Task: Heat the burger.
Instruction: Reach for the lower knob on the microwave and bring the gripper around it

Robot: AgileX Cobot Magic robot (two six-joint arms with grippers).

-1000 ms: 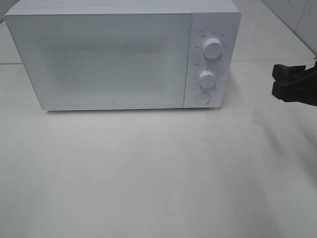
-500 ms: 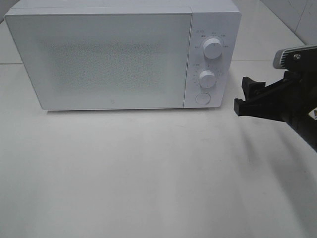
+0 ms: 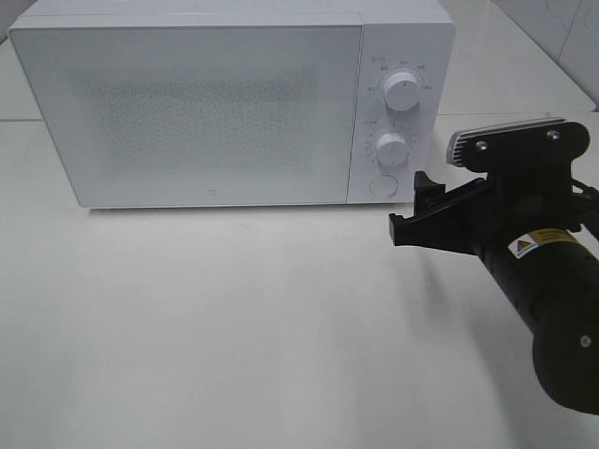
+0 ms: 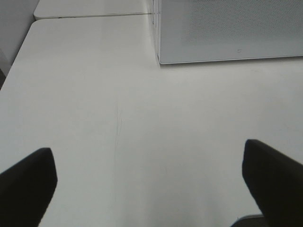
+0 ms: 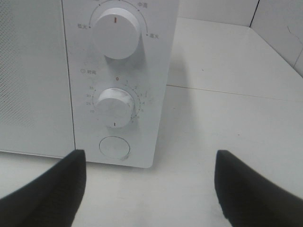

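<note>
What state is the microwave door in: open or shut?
Shut: the door lies flush with the control panel, and no interior shows.

You see a white microwave (image 3: 215, 112) just ahead of your black right pincer (image 3: 412, 204), its door (image 3: 187, 112) speckled with fine grey dots, its white knobs (image 5: 116, 33) marked dark grey, on a plain white bench (image 3: 234, 327).
</note>
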